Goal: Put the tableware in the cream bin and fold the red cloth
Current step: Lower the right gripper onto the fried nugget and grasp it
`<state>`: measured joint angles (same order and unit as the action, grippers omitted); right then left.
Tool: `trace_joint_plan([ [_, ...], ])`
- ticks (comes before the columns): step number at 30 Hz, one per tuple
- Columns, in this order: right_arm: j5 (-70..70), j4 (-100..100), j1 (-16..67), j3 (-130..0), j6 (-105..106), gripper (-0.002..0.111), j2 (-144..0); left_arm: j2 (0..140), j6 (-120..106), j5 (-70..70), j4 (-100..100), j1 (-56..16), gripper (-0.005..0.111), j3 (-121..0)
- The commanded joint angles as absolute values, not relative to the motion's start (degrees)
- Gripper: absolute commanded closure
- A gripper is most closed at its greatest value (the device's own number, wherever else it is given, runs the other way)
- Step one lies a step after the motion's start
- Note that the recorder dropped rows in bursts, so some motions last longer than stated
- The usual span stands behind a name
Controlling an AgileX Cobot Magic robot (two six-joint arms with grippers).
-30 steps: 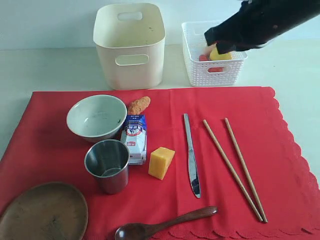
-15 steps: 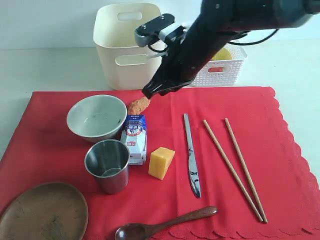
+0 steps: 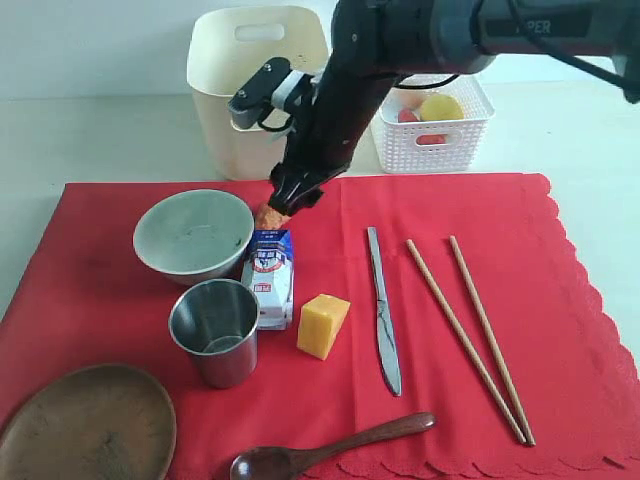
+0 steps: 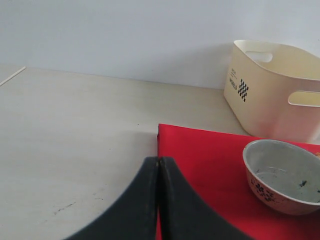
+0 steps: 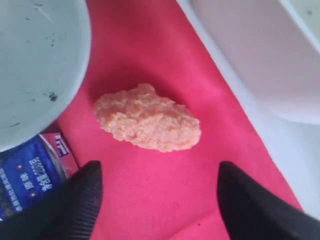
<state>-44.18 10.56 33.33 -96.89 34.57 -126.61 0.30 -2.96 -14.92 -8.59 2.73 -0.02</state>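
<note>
On the red cloth [image 3: 570, 270] lie the pale bowl [image 3: 193, 235], steel cup [image 3: 215, 330], wooden plate [image 3: 85, 425], dark spoon [image 3: 330, 450], knife [image 3: 381, 310] and two chopsticks [image 3: 478, 325]. The cream bin [image 3: 258, 90] stands behind the cloth. My right gripper [image 3: 288, 198] hangs open just above an orange breaded piece [image 5: 147, 120] beside the bowl [image 5: 35, 65], one finger to each side, touching nothing [image 5: 157, 185]. My left gripper [image 4: 158, 162] is shut and empty over the cloth's edge [image 4: 200, 155], well short of the bowl [image 4: 282, 175] and bin [image 4: 272, 90]; the exterior view does not show it.
A white lattice basket [image 3: 430, 140] holding a lemon and red items stands right of the cream bin. A blue-white milk carton [image 3: 270, 275] and a cheese block [image 3: 323, 325] lie between cup and knife. The right arm reaches across in front of the cream bin.
The right arm has swung from the white basket leftward and down to the breaded piece beside the bowl. Everything on the cloth has stayed put.
</note>
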Motion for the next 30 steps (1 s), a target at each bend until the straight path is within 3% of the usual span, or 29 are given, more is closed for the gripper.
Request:
trace_joint_plan([
  [1,-44.0,10.3,34.3,-98.9,37.3,0.033,-129.9,0.0,-3.0,-14.6,-8.2,2.7,0.104,0.0],
  [15,-40.9,10.3,34.3,-101.7,39.6,0.035,-136.4,0.0,-3.0,-14.6,-8.2,2.7,0.104,0.0],
  [17,-40.6,10.3,34.3,-101.7,40.0,0.041,-136.5,0.0,-3.0,-14.6,-8.2,2.7,0.104,0.0],
  [25,-44.8,8.8,34.2,-101.7,40.9,0.089,-135.2,0.0,-3.0,-14.6,-8.2,2.7,0.104,0.0],
  [30,-48.0,2.4,34.2,-101.7,33.9,0.108,-130.8,0.0,-3.0,-14.6,-8.2,2.7,0.104,0.0],
])
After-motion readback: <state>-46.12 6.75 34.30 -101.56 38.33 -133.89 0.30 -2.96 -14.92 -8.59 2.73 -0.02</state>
